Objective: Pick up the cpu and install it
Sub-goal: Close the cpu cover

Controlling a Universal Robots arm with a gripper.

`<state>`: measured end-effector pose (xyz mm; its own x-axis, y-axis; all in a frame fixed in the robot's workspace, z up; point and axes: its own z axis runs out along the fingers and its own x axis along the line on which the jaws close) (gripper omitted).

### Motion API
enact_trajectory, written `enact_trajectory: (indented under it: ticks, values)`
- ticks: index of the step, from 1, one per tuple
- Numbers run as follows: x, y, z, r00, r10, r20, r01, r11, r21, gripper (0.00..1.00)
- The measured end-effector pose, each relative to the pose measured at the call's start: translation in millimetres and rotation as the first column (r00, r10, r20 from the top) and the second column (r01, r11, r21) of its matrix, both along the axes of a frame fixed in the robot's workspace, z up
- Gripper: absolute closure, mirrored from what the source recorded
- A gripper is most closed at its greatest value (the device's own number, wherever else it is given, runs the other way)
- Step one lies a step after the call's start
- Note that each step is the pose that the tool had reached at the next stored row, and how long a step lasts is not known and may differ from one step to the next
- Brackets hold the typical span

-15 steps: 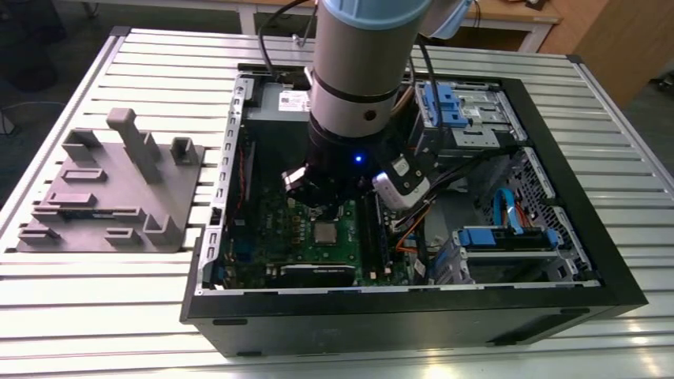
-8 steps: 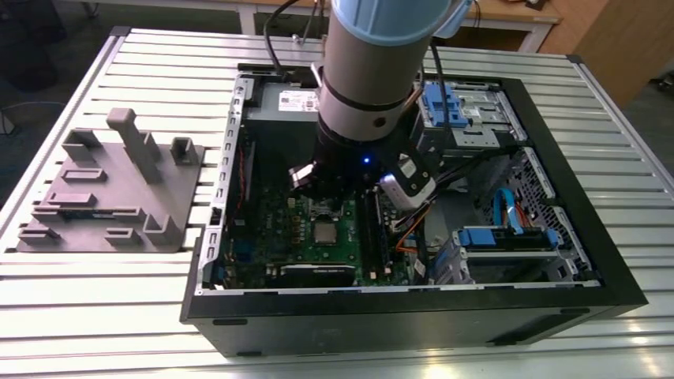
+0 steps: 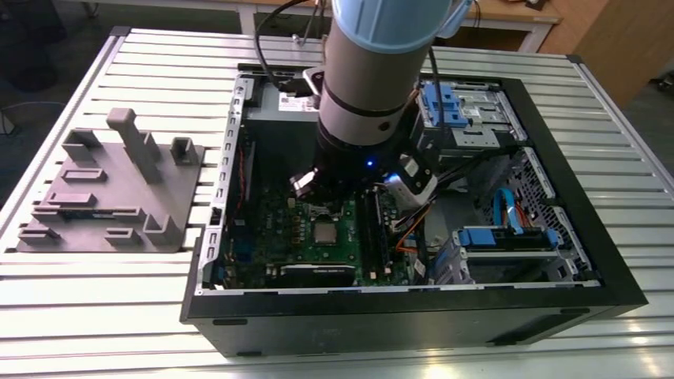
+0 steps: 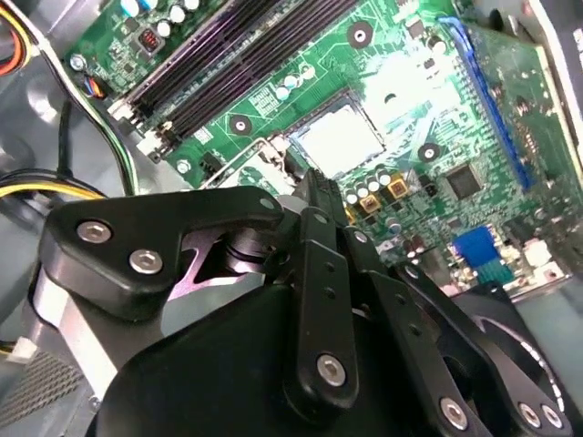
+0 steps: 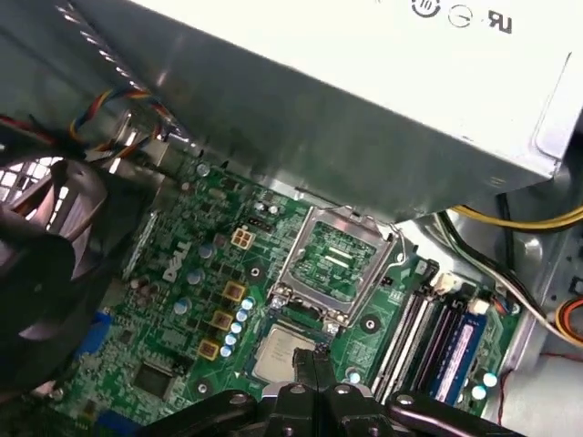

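Exterior view: arm (image 3: 368, 103) reaches down into the open computer case (image 3: 421, 316), which lies on the slatted bench (image 3: 106, 316). A grey moulded fixture (image 3: 106, 197) sits on the bench at the exterior view's left, well apart from the case.

cpu (image 3: 324, 231): lies flat, metal top up, on the green motherboard (image 3: 305, 257) at the socket. In the first wrist view it (image 5: 273, 353) is just beside the hinged metal socket frame (image 5: 337, 259), which is swung open.

Hand (image 5: 310, 357): fingertips drawn together with nothing gripped between them, poised right at the cpu's edge (contact with the chip: cannot tell). Second wrist view agrees: hand (image 4: 312, 182) closed up, cpu (image 4: 339, 141) just beyond the tips.
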<state>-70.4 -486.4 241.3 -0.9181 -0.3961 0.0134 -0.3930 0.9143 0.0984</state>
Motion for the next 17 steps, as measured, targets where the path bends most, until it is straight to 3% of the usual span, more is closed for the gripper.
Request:
enact_trajectory:
  ticks: [5, 6, 8, 11, 17]
  values:
    - [6.3, 0.5, -1.2, 1.0000, 0.005, 0.0003, -0.005, 0.9984, 0.0565, 0.90]
    - [7.7, 0.7, -1.6, 1.0000, 0.005, 0.0003, -0.005, 0.9978, 0.0664, 0.90]
    - [10.2, 1.5, -2.7, 1.0000, 0.006, 0.0004, -0.006, 0.9968, 0.0795, 0.90]
    - [14.6, 3.9, -5.6, 1.0000, 0.008, 0.0006, -0.008, 0.9962, 0.0863, 0.90]
    - [19.4, 12.6, -11.1, 0.9999, 0.010, 0.0006, -0.010, 0.9962, 0.0869, 0.90]
